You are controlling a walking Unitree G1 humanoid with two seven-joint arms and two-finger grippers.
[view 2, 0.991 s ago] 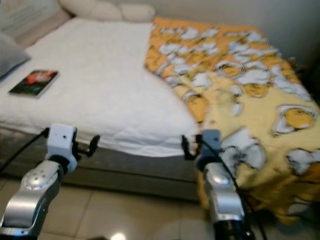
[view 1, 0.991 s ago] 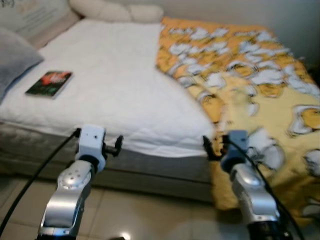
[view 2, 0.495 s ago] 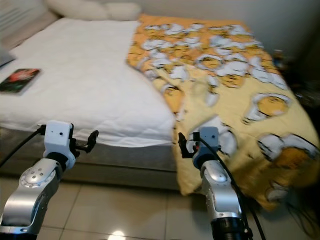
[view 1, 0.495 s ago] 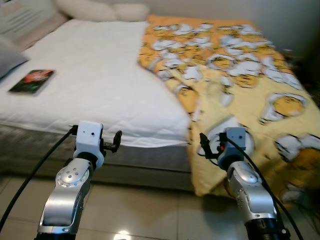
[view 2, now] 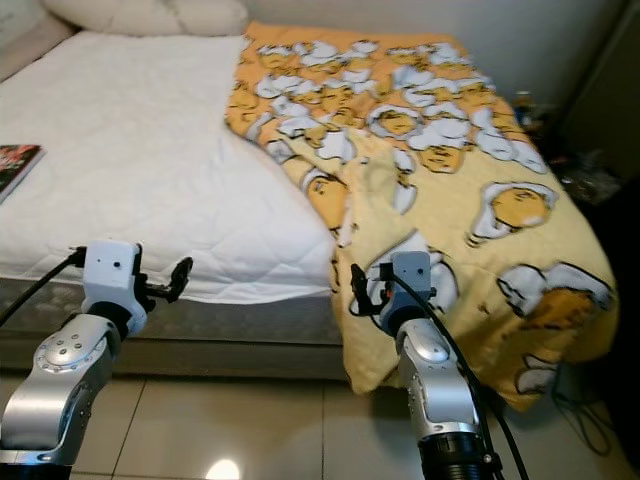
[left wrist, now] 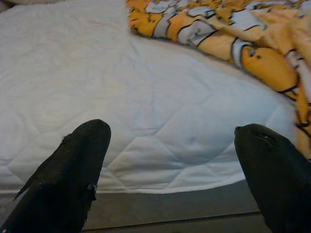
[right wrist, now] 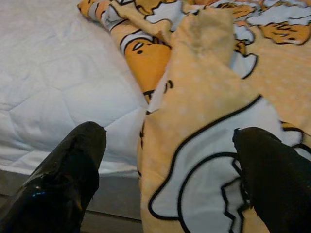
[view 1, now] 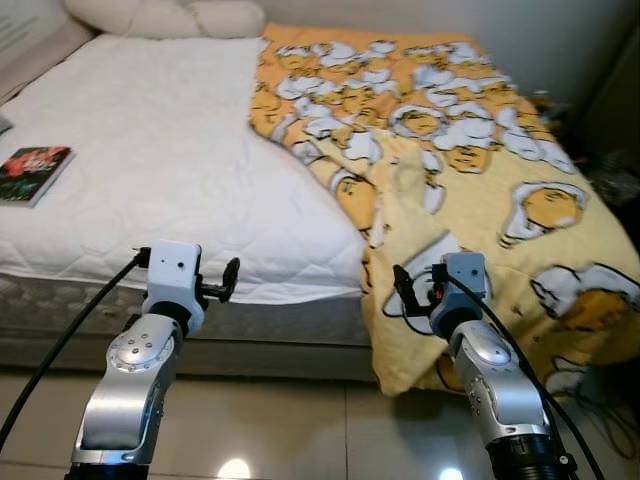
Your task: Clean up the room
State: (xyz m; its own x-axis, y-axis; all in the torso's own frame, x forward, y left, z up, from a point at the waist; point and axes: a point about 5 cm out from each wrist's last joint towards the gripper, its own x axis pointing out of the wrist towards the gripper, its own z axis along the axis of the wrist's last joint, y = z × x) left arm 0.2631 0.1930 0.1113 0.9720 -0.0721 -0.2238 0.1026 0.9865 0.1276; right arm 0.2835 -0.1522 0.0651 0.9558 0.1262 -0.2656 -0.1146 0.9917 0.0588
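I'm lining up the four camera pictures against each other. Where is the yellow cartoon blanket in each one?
Left eye view: the yellow blanket covers the bed's right half.
Right eye view: the same, draping over the foot edge.
Left wrist view: along the far edge, beyond the white mattress.
Right wrist view: straight ahead of the right hand.
Shared landmark: the blanket's diagonal edge across the white mattress.

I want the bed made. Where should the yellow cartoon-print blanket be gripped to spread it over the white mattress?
Probably the yellow cartoon-print blanket is best taken at its loose folded edge beside the bare white quilted mattress, near the foot of the bed. The right end effector, open, already faces that corner and could come from the foot side; the edge lies raised and bunched there.
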